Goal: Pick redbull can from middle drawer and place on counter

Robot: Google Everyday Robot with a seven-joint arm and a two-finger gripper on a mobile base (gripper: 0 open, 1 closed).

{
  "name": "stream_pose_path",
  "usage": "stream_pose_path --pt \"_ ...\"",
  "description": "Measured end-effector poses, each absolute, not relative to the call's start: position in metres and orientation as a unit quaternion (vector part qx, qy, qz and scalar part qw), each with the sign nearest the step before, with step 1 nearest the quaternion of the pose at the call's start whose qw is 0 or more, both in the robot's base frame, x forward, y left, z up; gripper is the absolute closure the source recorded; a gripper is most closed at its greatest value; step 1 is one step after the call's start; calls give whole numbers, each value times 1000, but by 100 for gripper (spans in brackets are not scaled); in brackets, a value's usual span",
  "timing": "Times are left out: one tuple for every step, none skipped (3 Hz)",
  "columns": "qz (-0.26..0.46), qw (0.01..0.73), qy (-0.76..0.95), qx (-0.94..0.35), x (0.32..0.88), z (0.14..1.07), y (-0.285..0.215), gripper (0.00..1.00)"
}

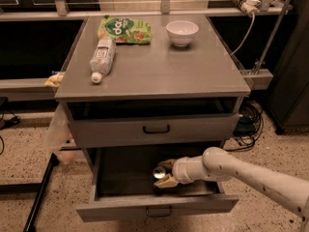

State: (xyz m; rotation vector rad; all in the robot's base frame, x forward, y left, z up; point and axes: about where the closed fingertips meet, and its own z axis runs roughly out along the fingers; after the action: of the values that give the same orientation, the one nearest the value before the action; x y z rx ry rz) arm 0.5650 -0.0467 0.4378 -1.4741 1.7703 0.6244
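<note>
The redbull can (159, 172) stands in the open middle drawer (157, 204), its shiny silver top showing against the dark inside. My gripper (163, 173) reaches into the drawer from the right on a white arm. Its tan fingers (166, 181) sit on either side of the can, one behind it and one in front. The counter (154, 64) is the grey top of the cabinet above.
On the counter lie a clear white-capped plastic bottle (102, 58), a green snack bag (124, 30) and a white bowl (182, 32). The upper drawer (155, 128) is shut above the gripper. Cables (247, 118) lie on the floor at right.
</note>
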Motion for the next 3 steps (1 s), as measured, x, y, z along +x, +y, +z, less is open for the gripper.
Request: stream_pose_path --pt "243 368 689 -574 565 438 -47 72" --pt "250 365 689 -574 561 442 -47 96" --pt "260 354 694 -571 550 465 -56 100"
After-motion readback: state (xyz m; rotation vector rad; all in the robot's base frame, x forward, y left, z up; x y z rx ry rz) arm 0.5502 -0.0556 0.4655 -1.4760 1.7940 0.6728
